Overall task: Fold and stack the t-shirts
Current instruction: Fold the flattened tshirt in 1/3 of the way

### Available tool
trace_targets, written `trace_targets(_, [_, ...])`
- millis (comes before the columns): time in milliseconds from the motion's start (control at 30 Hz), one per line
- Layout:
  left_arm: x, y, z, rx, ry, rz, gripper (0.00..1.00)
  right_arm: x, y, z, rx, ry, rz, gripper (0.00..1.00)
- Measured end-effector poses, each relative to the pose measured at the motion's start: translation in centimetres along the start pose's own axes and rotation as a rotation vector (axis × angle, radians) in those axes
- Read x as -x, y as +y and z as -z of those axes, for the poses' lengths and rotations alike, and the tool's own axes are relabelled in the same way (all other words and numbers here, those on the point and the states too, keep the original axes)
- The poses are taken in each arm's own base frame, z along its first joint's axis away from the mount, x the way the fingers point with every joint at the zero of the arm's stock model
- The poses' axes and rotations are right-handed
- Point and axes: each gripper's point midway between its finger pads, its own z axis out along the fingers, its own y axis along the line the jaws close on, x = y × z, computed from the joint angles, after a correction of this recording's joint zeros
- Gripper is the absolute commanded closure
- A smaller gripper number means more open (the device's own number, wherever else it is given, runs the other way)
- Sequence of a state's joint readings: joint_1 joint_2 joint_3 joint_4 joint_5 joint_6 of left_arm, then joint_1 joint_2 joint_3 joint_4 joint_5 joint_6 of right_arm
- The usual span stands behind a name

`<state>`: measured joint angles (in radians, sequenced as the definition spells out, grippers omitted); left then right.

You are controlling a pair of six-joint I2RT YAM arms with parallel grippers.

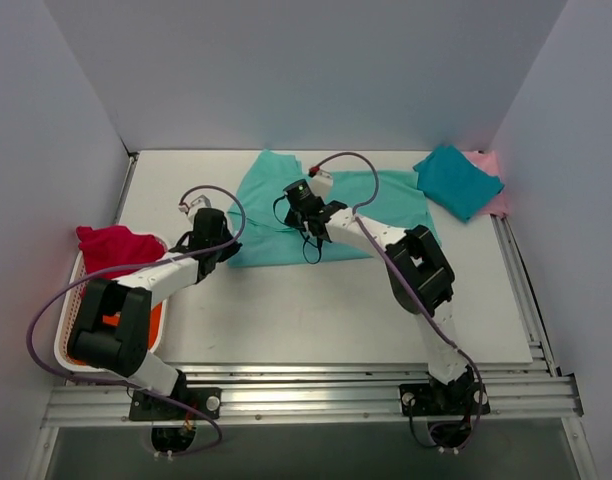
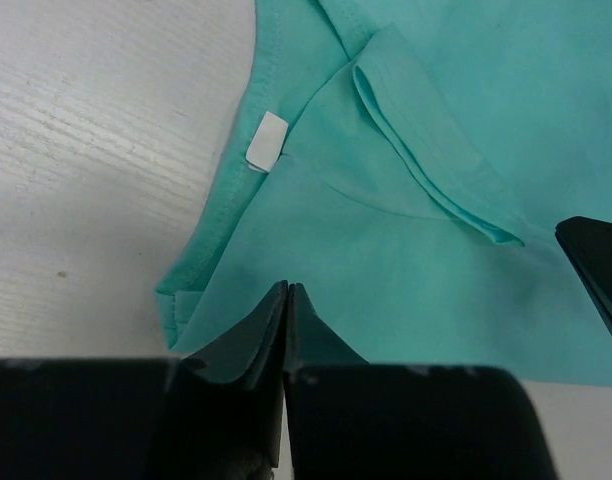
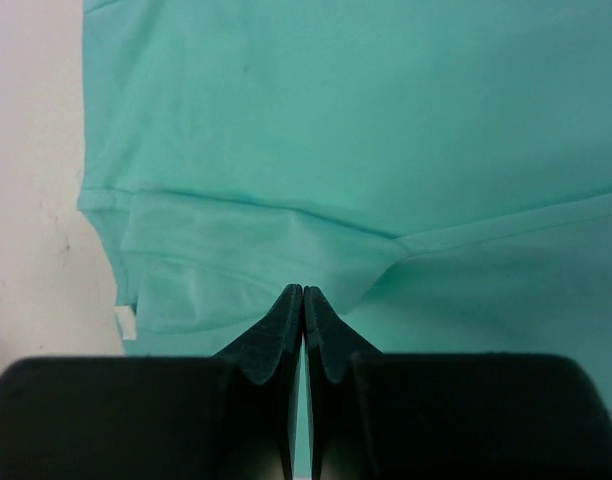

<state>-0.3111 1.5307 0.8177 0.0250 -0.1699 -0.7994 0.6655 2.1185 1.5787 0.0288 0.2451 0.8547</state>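
Overhead view; wrist views close above mint-green t-shirt point(image 2: 386, 250)

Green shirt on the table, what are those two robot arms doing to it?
The arms seem to be starting a fold on the mint-green t-shirt, which lies spread on the table. The left pincer is shut above the cloth near its left edge. The right pincer is shut above it nearer the middle. A teal t-shirt lies on a pink t-shirt in the far right corner. A magenta-red t-shirt and an orange t-shirt are at the white basket on the left.
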Motion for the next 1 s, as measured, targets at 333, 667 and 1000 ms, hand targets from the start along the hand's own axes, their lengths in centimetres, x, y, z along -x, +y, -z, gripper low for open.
trace_targets(333, [-0.3, -0.3, -2.0, -0.014, -0.007, -0.002, 0.98, -3.6, 1.1, -1.4, -0.025, 0.074, 0.03, 1.0])
trace_targets(667, [-2.7, 0.1, -5.4, -0.023, 0.053, -0.014, 0.98, -5.8, -0.8, -1.4, -0.073, 0.114, 0.049, 1.0])
trace_targets(1000, [-2.9, -0.2, -6.1, -0.039, 0.055, -0.01, 0.98, -6.1, -0.6, -1.3, -0.071, 0.115, 0.055, 1.0])
